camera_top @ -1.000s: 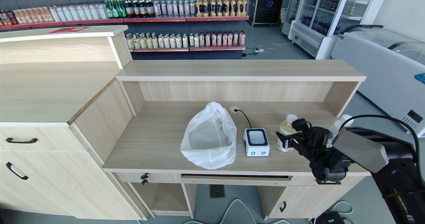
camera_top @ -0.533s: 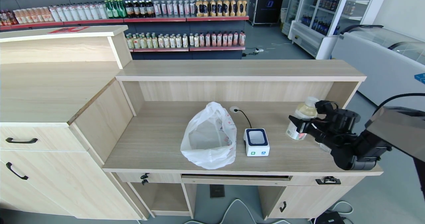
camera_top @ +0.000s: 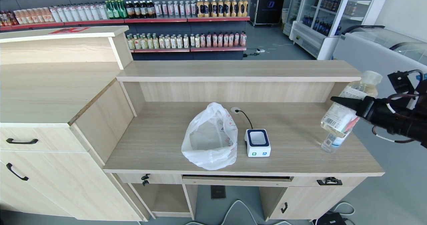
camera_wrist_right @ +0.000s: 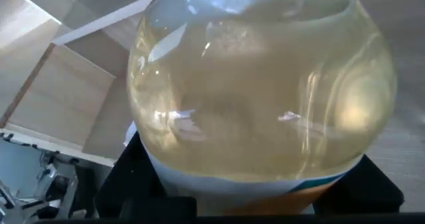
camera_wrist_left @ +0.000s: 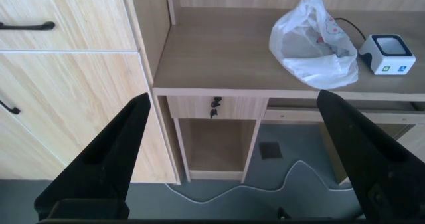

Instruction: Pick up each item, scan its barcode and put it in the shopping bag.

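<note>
The right gripper is clamped around the middle of the drink bottle, holding it tilted in the air above the right end of the counter. Nearly full, it is probably heavy and slick, so this mid-body hold suits. A second ago it stood on the counter near the scanner. The left gripper hangs wide open.
</note>
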Available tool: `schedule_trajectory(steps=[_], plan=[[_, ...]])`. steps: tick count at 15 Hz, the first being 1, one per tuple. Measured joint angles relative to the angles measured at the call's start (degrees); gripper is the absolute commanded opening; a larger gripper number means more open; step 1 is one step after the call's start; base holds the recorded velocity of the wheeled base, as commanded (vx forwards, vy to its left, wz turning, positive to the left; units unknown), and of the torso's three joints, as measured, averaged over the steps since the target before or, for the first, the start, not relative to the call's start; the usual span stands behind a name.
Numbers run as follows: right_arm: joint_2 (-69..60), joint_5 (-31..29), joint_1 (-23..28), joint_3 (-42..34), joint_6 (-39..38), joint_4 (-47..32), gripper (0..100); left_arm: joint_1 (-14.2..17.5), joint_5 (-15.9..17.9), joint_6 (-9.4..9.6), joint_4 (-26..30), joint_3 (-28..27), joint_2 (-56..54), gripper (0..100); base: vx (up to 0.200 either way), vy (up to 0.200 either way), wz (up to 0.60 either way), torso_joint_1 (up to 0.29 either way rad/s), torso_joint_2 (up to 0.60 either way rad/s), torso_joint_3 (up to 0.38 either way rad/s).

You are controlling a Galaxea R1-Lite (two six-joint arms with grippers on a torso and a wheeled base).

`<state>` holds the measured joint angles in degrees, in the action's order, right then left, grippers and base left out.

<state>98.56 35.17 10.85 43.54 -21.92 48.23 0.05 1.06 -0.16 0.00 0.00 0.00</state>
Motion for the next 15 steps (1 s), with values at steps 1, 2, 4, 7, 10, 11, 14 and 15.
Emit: schedule_trajectory(steps=[1,2,4,7,10,11,14,15], plan=[[-4.7,3.3,0.7,-0.6,-2.3,-5.3,0,0.0,0.0,0.00,0.0,0.0,0.0,100,0.000,0.000,0.00,0.000,0.00,0.000],[-8.6,6.4,1.1,-0.9,-3.8,-8.8,0,0.0,0.0,0.00,0.0,0.0,0.0,100,0.000,0.000,0.00,0.000,0.00,0.000],[-15.3,11.1,-0.4,-1.4,-7.3,-11.7,0,0.0,0.0,0.02,0.0,0.0,0.0,100,0.000,0.000,0.00,0.000,0.00,0.000],[-21.3,16.5,-4.9,-1.0,-11.4,-12.3,0,0.0,0.0,0.02,0.0,0.0,0.0,100,0.000,0.000,0.00,0.000,0.00,0.000],[-24.7,19.7,-10.5,-0.6,-12.0,-12.4,0,0.0,0.0,0.00,0.0,0.0,0.0,100,0.000,0.000,0.00,0.000,0.00,0.000],[-25.3,21.0,-11.6,-0.6,-12.0,-12.4,0,0.0,0.0,0.00,0.0,0.0,0.0,100,0.000,0.000,0.00,0.000,0.00,0.000],[-27.4,26.6,-13.6,-0.8,-13.0,-14.3,0,0.0,0.0,0.00,0.0,0.0,0.0,100,0.000,0.000,0.00,0.000,0.00,0.000],[-28.2,27.9,-14.5,-0.8,-13.4,-15.2,0,0.0,0.0,0.02,0.0,0.0,0.0,100,0.000,0.000,0.00,0.000,0.00,0.000]])
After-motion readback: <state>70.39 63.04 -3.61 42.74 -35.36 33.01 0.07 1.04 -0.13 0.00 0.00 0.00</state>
